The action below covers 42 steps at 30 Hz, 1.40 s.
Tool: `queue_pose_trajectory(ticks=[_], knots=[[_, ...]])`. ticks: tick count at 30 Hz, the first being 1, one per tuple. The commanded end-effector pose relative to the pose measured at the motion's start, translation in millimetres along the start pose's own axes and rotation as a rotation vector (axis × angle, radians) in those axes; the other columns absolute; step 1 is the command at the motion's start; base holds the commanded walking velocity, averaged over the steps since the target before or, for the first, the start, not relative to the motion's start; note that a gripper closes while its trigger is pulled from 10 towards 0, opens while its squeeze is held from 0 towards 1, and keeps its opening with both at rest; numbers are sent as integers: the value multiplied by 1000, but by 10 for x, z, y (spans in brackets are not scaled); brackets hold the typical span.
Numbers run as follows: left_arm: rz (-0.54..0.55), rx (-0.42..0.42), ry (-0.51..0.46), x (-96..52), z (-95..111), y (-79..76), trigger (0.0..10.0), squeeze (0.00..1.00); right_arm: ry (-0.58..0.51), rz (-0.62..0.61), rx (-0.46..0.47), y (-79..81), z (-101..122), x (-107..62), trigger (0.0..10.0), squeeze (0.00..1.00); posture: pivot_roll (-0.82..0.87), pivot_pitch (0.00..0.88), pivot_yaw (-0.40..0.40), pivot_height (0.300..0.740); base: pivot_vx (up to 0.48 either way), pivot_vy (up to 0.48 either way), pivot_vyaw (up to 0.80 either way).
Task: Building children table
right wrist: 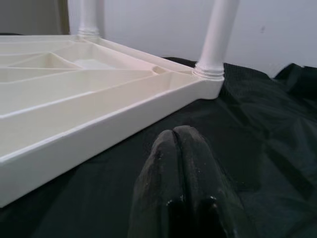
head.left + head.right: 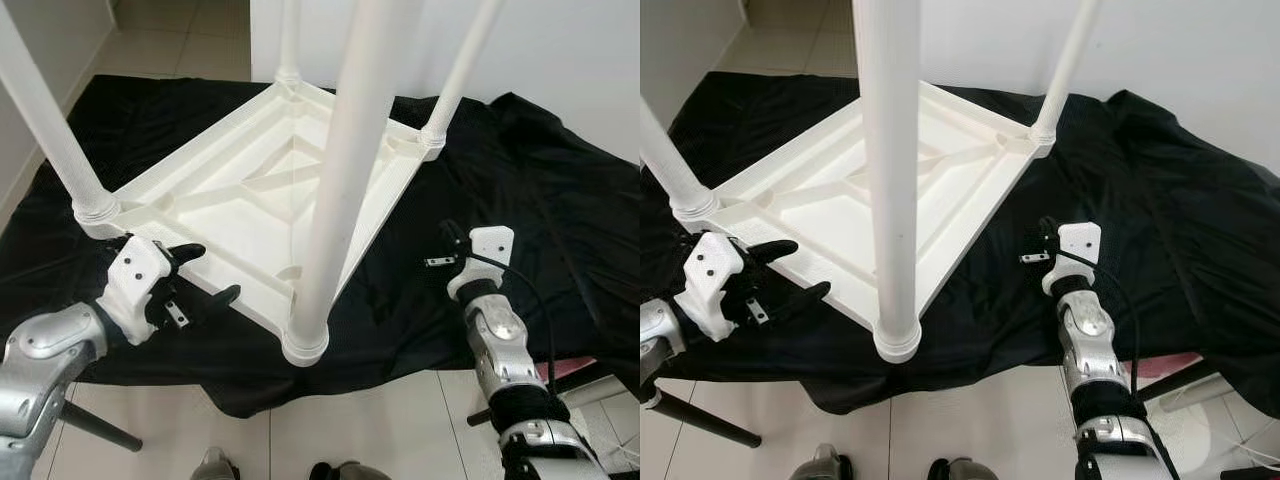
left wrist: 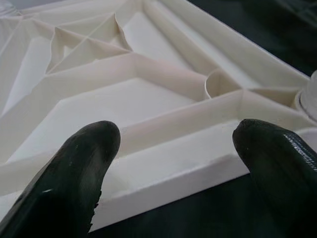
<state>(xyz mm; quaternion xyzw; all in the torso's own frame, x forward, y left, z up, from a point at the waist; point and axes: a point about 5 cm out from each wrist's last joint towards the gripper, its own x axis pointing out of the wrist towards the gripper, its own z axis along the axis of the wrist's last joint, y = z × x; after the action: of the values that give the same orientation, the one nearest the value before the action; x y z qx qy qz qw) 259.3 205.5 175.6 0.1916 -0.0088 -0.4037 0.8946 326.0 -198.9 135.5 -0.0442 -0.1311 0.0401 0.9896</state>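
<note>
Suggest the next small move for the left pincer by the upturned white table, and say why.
Probably ease the left pincer forward and shut it on the near rim of the upturned white plastic table top. Its black fingers stand open above that rim, not yet touching, and all four white legs are already in their corner sockets. The right pincer is shut beside the table.

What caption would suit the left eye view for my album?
Open left gripper at the edge of an upturned white table, four legs fitted, on black cloth.

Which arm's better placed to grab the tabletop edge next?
Left, likely. The left gripper is open at the upside-down tabletop edge; the right gripper is shut, apart from it over the black cloth.
</note>
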Motion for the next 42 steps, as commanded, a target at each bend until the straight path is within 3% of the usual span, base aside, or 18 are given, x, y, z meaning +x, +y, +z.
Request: queue_pose_trajectory(ticks=[1,2,3,4,13,19,24,27,35,42], knots=[[-219,33,32,12,-38,-88,10000,1000,-3,-10,-4,-41,-11,-65,10000,0,81,89,-66,740,0,0,0],[-239,32,41,26,-52,-82,10000,929,-3,-8,-7,-35,-13,-86,10000,0,81,89,-66,740,0,0,0],[-252,31,47,36,-61,-77,10000,929,-5,-6,-10,-31,-14,-99,10000,0,81,89,-66,740,0,0,0],[-269,36,53,47,-69,-70,10000,0,-5,1,-10,-22,-12,-105,10000,0,76,88,-60,740,0,0,0],[-338,27,88,91,-149,-29,10000,0,-9,-3,-16,-24,16,-97,10000,0,69,83,-52,740,0,0,0],[-446,5,125,141,-213,-35,10000,0,2,15,-5,44,4,-86,10000,0,69,80,-59,740,0,0,0],[-467,-36,80,159,-119,-7,10000,0,-1,22,-16,19,28,-69,10000,0,62,77,-61,740,0,0,0],[-477,-13,70,183,-72,-5,10000,0,-1,20,-22,-19,40,-54,10000,0,65,77,-66,740,0,0,0],[-480,-12,89,318,-165,70,10000,0,-9,43,-19,43,72,18,10000,0,66,81,-66,740,0,0,0],[-527,-16,127,364,-257,22,10000,0,-19,56,-24,67,99,54,10000,0,53,82,-49,740,0,0,0]])
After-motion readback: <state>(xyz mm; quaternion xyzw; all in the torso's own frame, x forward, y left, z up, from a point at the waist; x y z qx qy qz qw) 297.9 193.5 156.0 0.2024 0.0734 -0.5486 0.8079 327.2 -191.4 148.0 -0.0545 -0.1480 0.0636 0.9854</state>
